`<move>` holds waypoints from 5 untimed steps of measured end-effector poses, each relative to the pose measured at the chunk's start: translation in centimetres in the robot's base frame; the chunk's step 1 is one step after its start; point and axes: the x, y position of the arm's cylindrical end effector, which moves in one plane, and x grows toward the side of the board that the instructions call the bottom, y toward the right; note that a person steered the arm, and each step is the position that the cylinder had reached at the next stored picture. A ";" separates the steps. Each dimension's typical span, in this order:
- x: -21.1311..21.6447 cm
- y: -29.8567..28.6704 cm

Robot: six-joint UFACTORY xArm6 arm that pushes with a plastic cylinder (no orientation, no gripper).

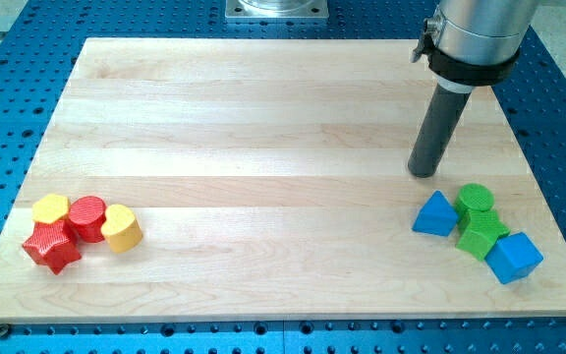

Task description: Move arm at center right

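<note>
Your tip (423,173) has no pincer and holds nothing. It stands just above the blue triangle (435,214), touching no block, already about centre right of the board (263,118).

A robotics lab: wooden board (263,118) on a blue perforated bench (558,108).

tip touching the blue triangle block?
No: my tip sits on bare board just above the blue triangle block toward the view's top, with a visible gap between them.
</note>
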 end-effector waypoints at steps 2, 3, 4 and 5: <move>0.0 0.1; 0.5 -0.2; 1.1 -1.1; 1.1 -1.4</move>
